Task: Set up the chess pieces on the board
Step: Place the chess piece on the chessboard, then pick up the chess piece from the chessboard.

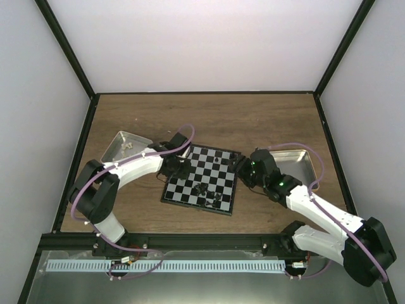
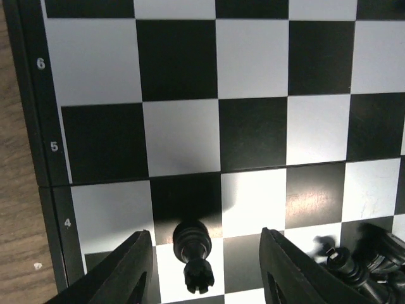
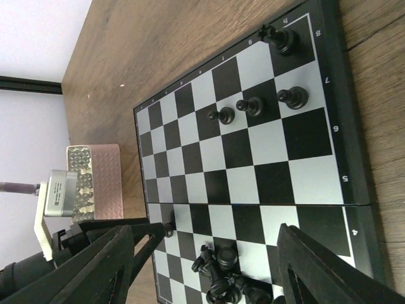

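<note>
The board lies mid-table. In the left wrist view my left gripper is open low over the board near its row 4 edge. A black rook is between its fingers, touching neither. A heap of black pieces lies just to its right. My right gripper is open above the same heap. Three black pawns stand on row 7 and one taller black piece stands on row 8. From above, the left gripper and the right gripper flank the board.
A tan-rimmed metal tin with tiny white pieces sits at the back left. A metal tray sits right of the board under the right arm. A pinkish tin shows beyond the board's left edge. Dark-framed walls surround the wooden table.
</note>
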`<move>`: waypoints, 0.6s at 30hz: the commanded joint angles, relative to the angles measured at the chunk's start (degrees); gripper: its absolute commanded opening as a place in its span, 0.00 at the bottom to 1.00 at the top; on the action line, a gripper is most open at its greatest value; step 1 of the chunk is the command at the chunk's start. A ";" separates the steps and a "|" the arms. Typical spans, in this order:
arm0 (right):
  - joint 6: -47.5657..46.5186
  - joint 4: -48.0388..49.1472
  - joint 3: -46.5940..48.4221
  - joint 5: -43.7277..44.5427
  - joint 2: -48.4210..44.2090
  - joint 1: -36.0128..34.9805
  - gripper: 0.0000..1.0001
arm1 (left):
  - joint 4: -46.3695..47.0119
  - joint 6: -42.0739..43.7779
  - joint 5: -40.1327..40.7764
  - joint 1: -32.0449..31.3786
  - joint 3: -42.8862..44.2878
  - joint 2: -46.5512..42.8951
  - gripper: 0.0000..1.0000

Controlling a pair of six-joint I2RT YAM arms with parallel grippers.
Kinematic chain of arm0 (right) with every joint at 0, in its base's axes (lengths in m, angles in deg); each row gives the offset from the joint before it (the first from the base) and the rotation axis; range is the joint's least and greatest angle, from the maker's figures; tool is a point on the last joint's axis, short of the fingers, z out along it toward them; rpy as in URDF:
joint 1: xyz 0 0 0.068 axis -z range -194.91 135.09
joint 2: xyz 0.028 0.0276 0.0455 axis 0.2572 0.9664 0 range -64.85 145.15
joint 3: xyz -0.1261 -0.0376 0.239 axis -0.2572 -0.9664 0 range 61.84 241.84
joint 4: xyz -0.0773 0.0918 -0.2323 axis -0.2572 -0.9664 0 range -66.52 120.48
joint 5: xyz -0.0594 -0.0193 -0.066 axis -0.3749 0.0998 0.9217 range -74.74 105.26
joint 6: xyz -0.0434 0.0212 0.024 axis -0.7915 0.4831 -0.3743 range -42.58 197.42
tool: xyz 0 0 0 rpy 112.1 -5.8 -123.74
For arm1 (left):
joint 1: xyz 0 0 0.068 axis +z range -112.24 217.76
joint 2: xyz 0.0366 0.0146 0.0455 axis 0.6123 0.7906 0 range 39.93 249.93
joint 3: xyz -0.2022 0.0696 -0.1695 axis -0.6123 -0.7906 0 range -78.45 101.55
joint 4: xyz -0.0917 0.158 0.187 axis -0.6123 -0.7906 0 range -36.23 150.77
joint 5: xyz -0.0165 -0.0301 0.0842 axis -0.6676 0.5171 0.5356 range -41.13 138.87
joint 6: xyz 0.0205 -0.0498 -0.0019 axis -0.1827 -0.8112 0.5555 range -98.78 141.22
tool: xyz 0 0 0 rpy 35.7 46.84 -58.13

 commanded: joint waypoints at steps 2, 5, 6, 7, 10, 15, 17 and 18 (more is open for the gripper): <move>-2.58 -1.80 1.48 2.63 -0.49 0.34 0.64 | -1.54 0.00 -1.71 0.30 0.35 -0.21 0.51; -2.87 -1.32 1.39 2.35 0.26 0.35 0.64 | -0.92 -0.38 -2.65 0.30 -0.82 -0.38 0.51; -2.97 -1.13 1.46 2.18 0.59 0.34 0.64 | -0.91 -0.46 -2.43 0.30 -1.10 -0.22 0.50; -3.00 -1.00 1.42 2.00 0.89 0.35 0.64 | -0.86 -0.48 -1.98 0.30 -1.39 0.04 0.49; -3.01 -0.48 1.31 1.37 1.73 0.35 0.64 | -0.73 -0.38 -1.98 0.30 -1.39 0.53 0.39; -3.06 -0.45 1.15 1.46 1.62 0.35 0.64 | -0.86 -0.16 0.63 0.24 -0.54 0.94 0.21; -3.20 -0.53 1.13 1.77 1.38 0.35 0.64 | -0.89 0.06 1.80 0.30 0.08 0.81 0.15; -3.24 -0.73 1.11 2.02 1.22 0.35 0.64 | -0.79 0.32 2.29 0.30 0.39 0.79 0.10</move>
